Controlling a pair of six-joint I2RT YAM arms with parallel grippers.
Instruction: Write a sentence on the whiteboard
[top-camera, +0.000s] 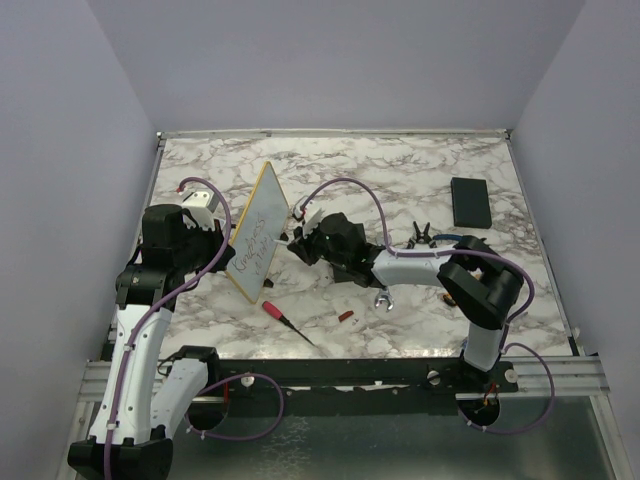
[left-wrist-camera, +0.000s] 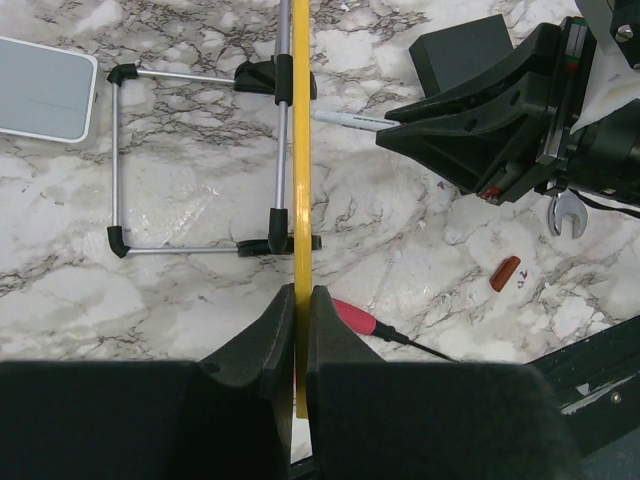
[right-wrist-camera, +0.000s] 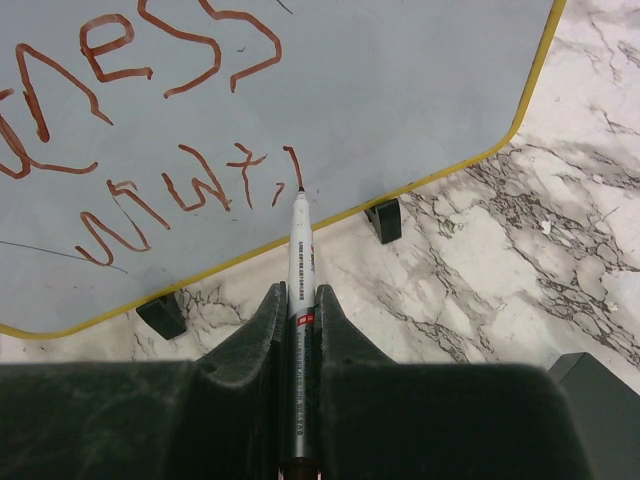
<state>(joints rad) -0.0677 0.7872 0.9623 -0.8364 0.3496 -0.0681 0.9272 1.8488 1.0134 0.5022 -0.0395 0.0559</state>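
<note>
The whiteboard (top-camera: 262, 215) stands tilted on a wire stand (left-wrist-camera: 190, 165), left of centre. Its pale face (right-wrist-camera: 400, 90) carries the sentence (right-wrist-camera: 180, 190) in two lines of reddish-brown handwriting, which also shows in the top view (top-camera: 252, 243). My left gripper (left-wrist-camera: 301, 300) is shut on the board's yellow edge (left-wrist-camera: 302, 150), seen edge-on. My right gripper (right-wrist-camera: 301, 300) is shut on a white marker (right-wrist-camera: 301, 255). The marker's tip touches the board's face at the end of the lower line. In the top view the left gripper (top-camera: 230, 262) and right gripper (top-camera: 298, 243) flank the board.
A red-handled screwdriver (top-camera: 278, 313), a red-brown marker cap (top-camera: 346, 316) and a small wrench (top-camera: 383, 300) lie near the front. A black slab (top-camera: 470, 201) lies at the back right, with a black clip (top-camera: 421, 235) near it. A pale pad (left-wrist-camera: 40, 88) lies behind the board.
</note>
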